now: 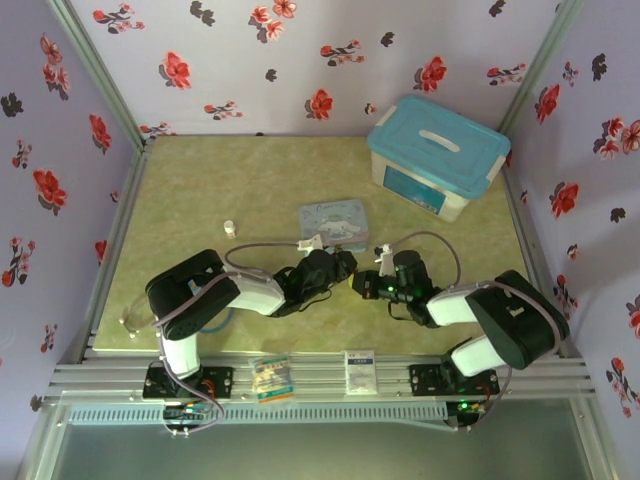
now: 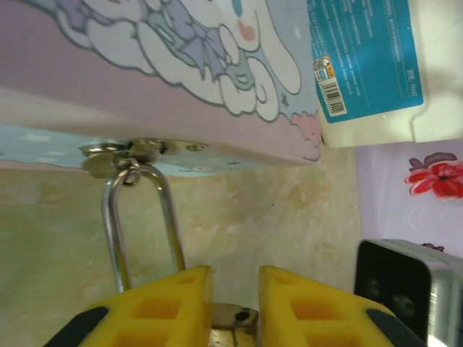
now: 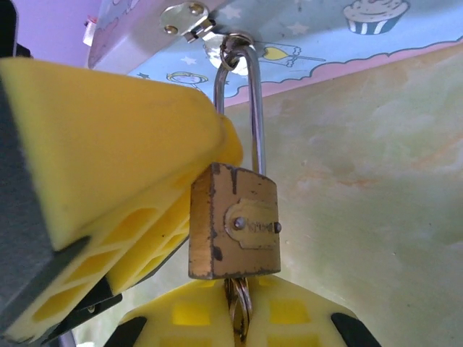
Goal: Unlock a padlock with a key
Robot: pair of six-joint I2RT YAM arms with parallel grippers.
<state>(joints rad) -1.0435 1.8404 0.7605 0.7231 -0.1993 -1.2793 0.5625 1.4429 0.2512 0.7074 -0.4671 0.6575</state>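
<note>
Padlock [image 3: 235, 224], hung by its shackle from the cartoon tin [image 1: 335, 222] at mid-surface, is beside the part-open left pincer [image 2: 233, 289] while the key [image 3: 239, 318], seated beneath, is pinched by the right pincer [image 3: 239, 295]; turning is best applied about the key's axis, the body being steadied.

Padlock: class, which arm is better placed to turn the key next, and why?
Right. The right tool sits around the key hanging under the padlock, while the left tool is part open beside the padlock's body.
</note>
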